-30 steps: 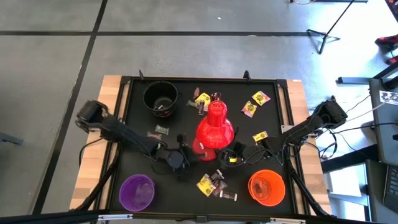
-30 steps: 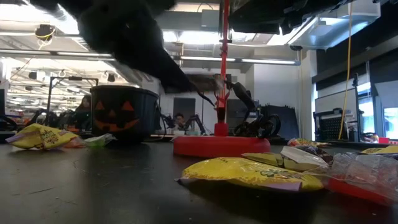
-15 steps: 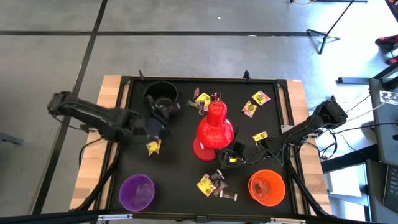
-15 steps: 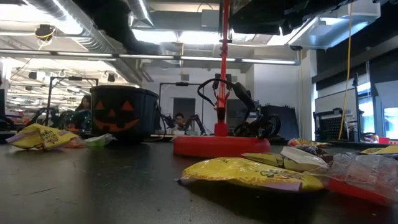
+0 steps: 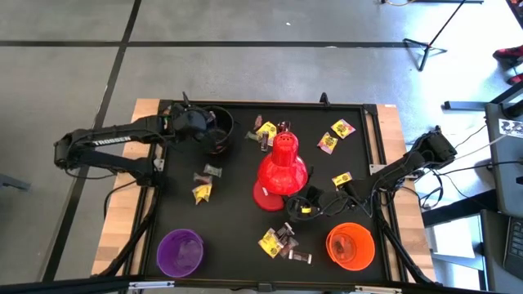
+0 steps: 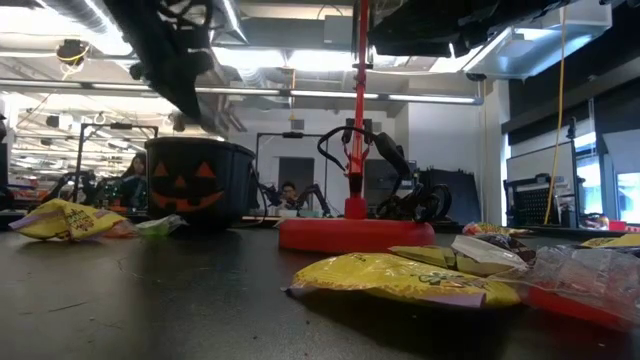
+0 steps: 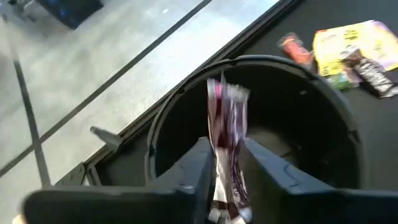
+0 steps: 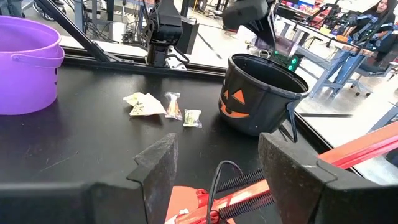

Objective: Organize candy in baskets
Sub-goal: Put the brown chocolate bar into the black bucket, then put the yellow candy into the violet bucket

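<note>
The left gripper hangs over the black bucket at the table's far left, its fingers pressed against a dark purplish wrapped sweet standing upright between them, right above the bucket's mouth. The right gripper waits low by the red lamp, jaws parted with nothing between them. Loose candy (yellow packets mostly) lies scattered; the purple bucket sits near left, the orange bucket near right.
</note>
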